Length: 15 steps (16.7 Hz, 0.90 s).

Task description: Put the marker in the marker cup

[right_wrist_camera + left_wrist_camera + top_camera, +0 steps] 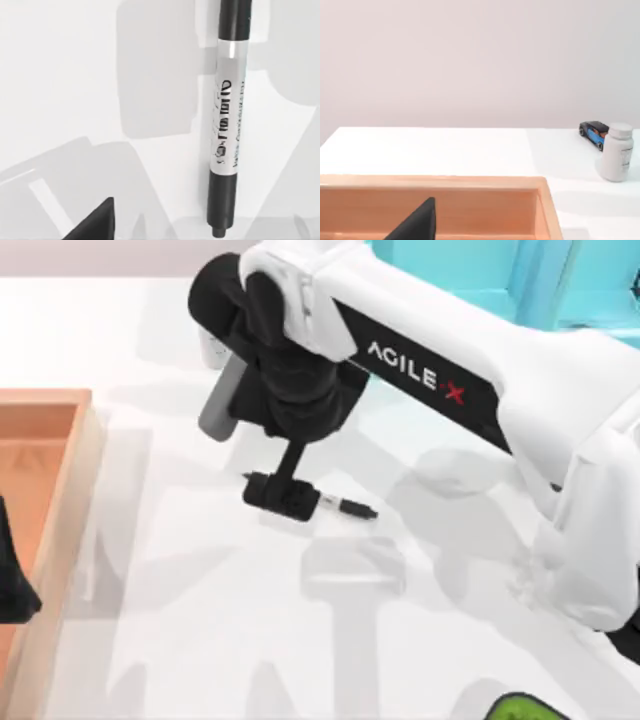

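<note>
The right gripper (283, 492) hangs low over the marker (345, 506) lying flat on the white counter (200, 620); its opening cannot be told.

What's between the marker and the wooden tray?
Bare table between marker and wooden tray in the top view; the right gripper sits over the marker's tray-side end.
</note>
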### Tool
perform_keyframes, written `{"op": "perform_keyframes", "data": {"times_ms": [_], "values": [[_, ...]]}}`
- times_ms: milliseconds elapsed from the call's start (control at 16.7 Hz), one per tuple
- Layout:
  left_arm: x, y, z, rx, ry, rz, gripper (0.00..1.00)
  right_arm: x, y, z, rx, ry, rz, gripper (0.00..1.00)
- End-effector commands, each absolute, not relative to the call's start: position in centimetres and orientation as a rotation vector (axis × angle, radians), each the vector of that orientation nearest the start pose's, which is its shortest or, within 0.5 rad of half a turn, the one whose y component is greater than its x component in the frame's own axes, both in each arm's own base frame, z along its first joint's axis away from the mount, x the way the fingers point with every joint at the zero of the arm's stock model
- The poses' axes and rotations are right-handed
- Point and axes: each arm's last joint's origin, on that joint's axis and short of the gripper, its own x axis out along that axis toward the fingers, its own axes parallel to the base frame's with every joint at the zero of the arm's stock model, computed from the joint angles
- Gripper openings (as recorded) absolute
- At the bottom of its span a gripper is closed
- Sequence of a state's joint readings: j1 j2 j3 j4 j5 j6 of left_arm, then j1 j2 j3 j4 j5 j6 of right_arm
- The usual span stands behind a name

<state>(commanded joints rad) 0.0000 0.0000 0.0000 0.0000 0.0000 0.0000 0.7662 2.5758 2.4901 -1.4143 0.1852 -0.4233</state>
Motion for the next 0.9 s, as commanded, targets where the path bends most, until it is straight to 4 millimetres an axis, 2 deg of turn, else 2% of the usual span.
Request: {"op": "perform_keyframes", "data": {"times_ms": [300, 420, 900], "values": [[10.6, -0.1, 16.0, 0.000, 0.000, 0.000, 1.00, 36.5, 35.0, 18.0, -1.042, 1.262, 0.778, 1.00], [10.6, -0.1, 16.0, 0.000, 0.000, 0.000, 1.00, 36.7, 35.0, 17.1, -1.044, 1.258, 0.780, 1.00], [10.6, -0.1, 16.0, 0.000, 0.000, 0.000, 1.00, 38.0, 34.5, 9.3, -1.045, 1.255, 0.781, 1.00]]}}
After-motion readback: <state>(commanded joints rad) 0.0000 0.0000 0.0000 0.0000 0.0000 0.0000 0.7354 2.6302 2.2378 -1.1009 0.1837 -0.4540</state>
